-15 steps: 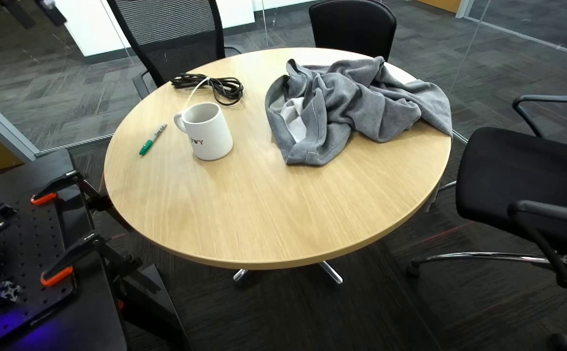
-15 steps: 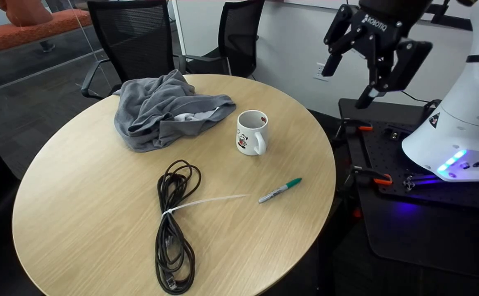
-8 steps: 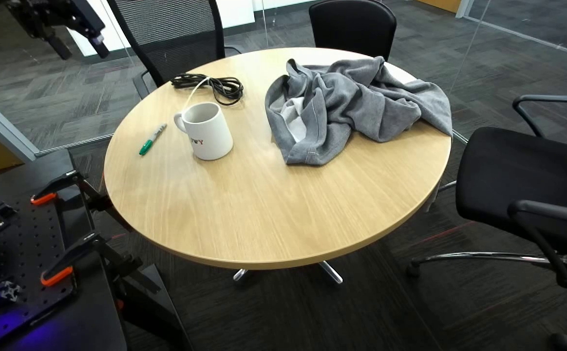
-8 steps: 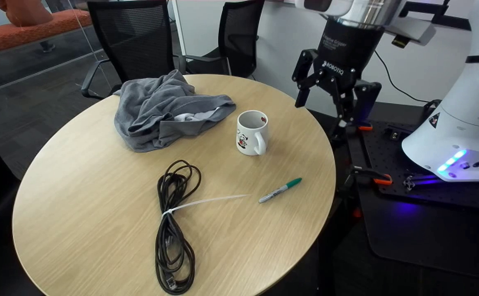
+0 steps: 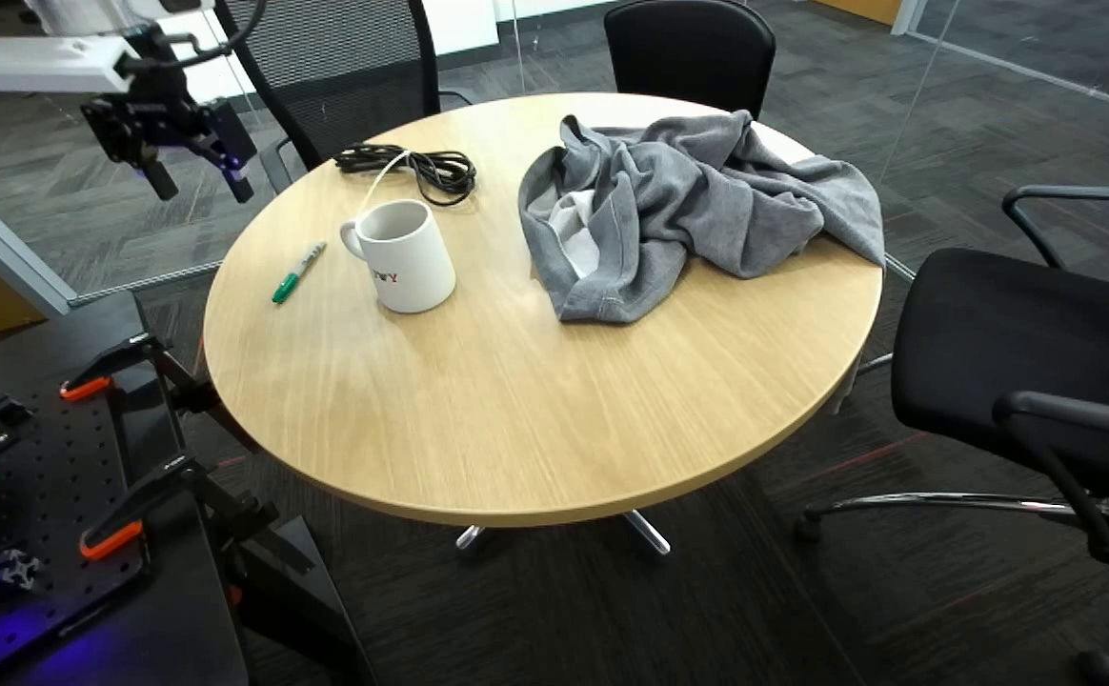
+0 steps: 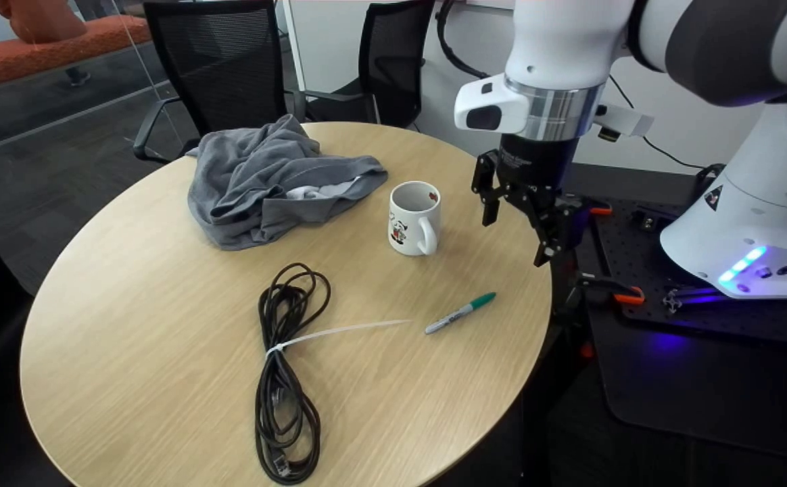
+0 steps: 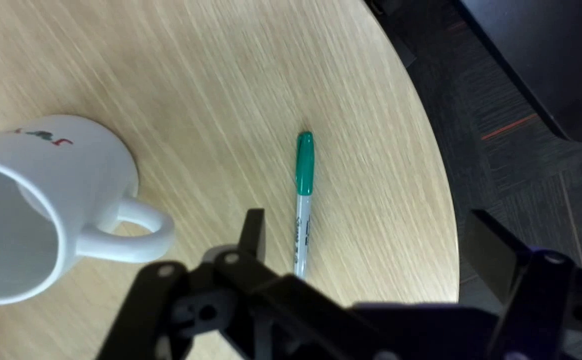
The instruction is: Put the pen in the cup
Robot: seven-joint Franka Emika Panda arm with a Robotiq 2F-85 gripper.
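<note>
The pen, a grey marker with a green cap, lies flat on the round table in both exterior views (image 5: 298, 273) (image 6: 460, 313). In the wrist view the pen (image 7: 304, 195) points up the picture, its lower end hidden behind the gripper. The white cup stands upright beside it (image 5: 416, 272) (image 6: 410, 233), its handle toward the pen; it also shows at the left of the wrist view (image 7: 91, 160). My gripper (image 5: 204, 191) (image 6: 515, 240) is open and empty, above table height near the table's edge. In the wrist view the pen appears between the fingers (image 7: 368, 215), nearer the left one.
A bundled black cable (image 5: 440, 173) (image 6: 289, 385) with a white tie lies near the pen. A crumpled grey cloth (image 5: 697, 205) (image 6: 258, 182) lies beyond the cup. A black bench (image 6: 671, 365) with orange-tipped clamps (image 5: 111, 540) adjoins the round table (image 5: 516, 419). Black chairs stand around.
My gripper has come down and toward the table, from high beside the robot base to near the table's edge. It stays open. The pen and cup have not moved.
</note>
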